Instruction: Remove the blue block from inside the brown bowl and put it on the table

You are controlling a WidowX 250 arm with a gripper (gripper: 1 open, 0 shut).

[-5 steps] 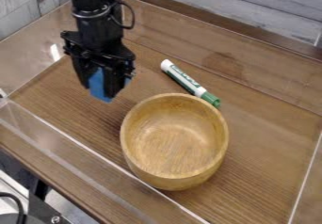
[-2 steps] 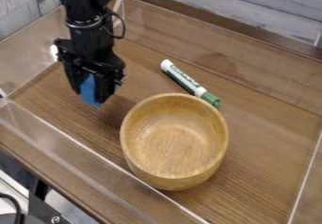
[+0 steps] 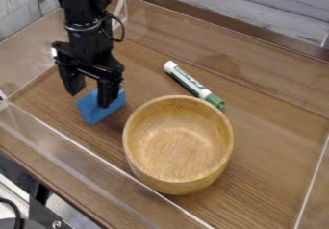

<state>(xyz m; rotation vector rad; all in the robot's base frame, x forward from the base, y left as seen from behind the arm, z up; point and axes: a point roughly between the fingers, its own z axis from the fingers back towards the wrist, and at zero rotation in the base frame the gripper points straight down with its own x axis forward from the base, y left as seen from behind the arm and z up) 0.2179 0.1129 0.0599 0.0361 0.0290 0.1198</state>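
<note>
The blue block (image 3: 102,109) lies flat on the table (image 3: 257,127), just left of the brown bowl (image 3: 179,143). My gripper (image 3: 90,87) hangs directly over the block with its black fingers spread open, their tips on either side of the block's far end. Nothing is held between them. The bowl is empty and stands upright near the front of the table.
A white-and-green marker pen (image 3: 194,85) lies behind the bowl, right of the gripper. Low clear acrylic walls (image 3: 52,137) border the tabletop on the left and front.
The gripper moved left and down with the block, then opened. The block now rests on the table, released.
</note>
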